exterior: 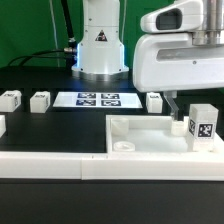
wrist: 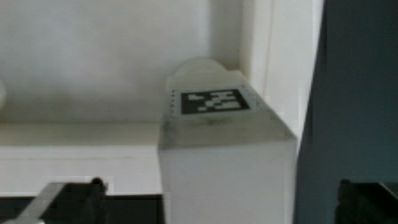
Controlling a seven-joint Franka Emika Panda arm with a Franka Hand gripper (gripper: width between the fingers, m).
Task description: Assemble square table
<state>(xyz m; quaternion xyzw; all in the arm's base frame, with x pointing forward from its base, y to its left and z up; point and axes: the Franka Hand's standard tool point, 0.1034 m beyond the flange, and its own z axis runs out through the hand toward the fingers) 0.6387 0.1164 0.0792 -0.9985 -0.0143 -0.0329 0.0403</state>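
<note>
Currently the gripper (wrist: 214, 202) hangs low over the corner of the tabletop (exterior: 140, 140) at the exterior view's right; jaws spread wide, nothing held. In the wrist view, the fingers (wrist: 63, 200) flank the upright leg (exterior: 203, 124) with a gap on each side. The leg stands on that corner, tag outward, apparently in its socket; how firmly it is seated cannot be told.

Risks, as judged from here:
- fingers sit below the leg's top; any sideways drift on the way up could clip it and tilt or unseat it; a straight lift looks safest
- if the leg is only loosely seated, a light brush may topple it onto the plate
- a knock to the leg could also shove the tabletop off its line against the long rail (exterior: 50, 165); later corners would then sit off target
- nearest loose leg (exterior: 155, 101) lies just behind the tabletop, near the arm; a low sweep could roll it away; two more loose legs (exterior: 40, 100) lie close together to the left of the marker board (exterior: 97, 99) in the exterior view
</note>
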